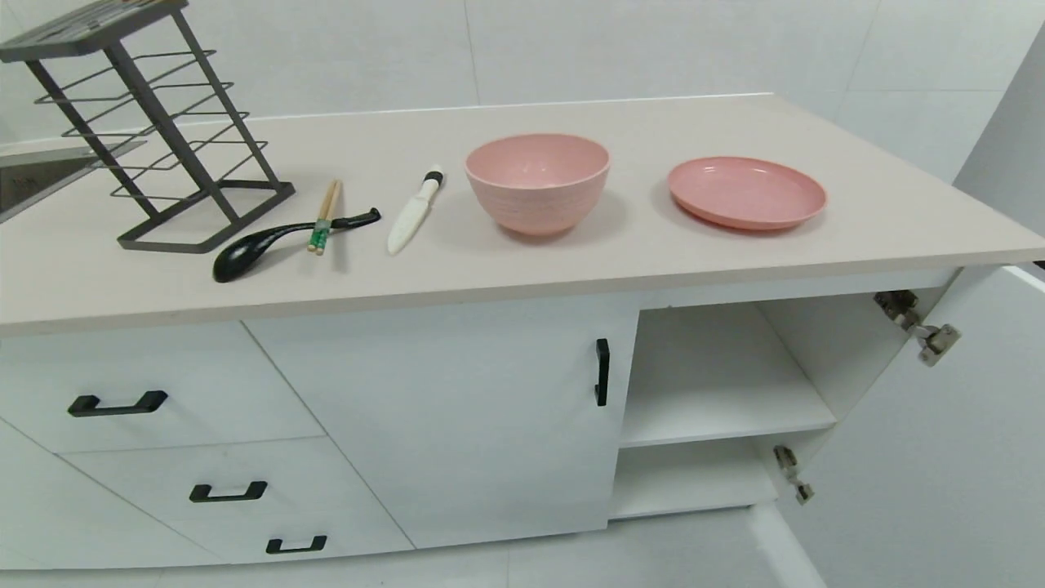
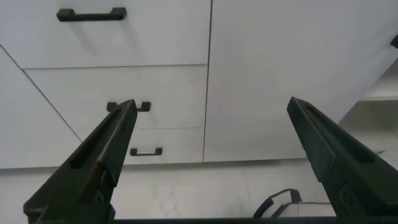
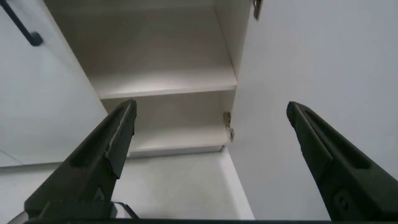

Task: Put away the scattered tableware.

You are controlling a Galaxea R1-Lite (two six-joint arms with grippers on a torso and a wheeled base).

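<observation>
On the beige countertop point(image 1: 898, 220) stand a pink bowl point(image 1: 538, 182) in the middle and a flat pink plate point(image 1: 746, 192) to its right. Left of the bowl lie a white knife with a black collar point(image 1: 415, 211), a pair of wooden chopsticks point(image 1: 325, 216) and a black ladle-like spoon point(image 1: 277, 239). My left gripper point(image 2: 211, 109) is open, held low in front of the white drawer fronts point(image 2: 124, 93). My right gripper point(image 3: 211, 112) is open too, facing the open cabinet's shelves point(image 3: 168, 81).
A black wire rack point(image 1: 155, 131) stands at the counter's left end beside a sink point(image 1: 41, 175). The right cabinet door point(image 1: 939, 425) is swung open, showing two bare shelves point(image 1: 718, 384). Drawers with black handles point(image 1: 118, 403) sit at lower left.
</observation>
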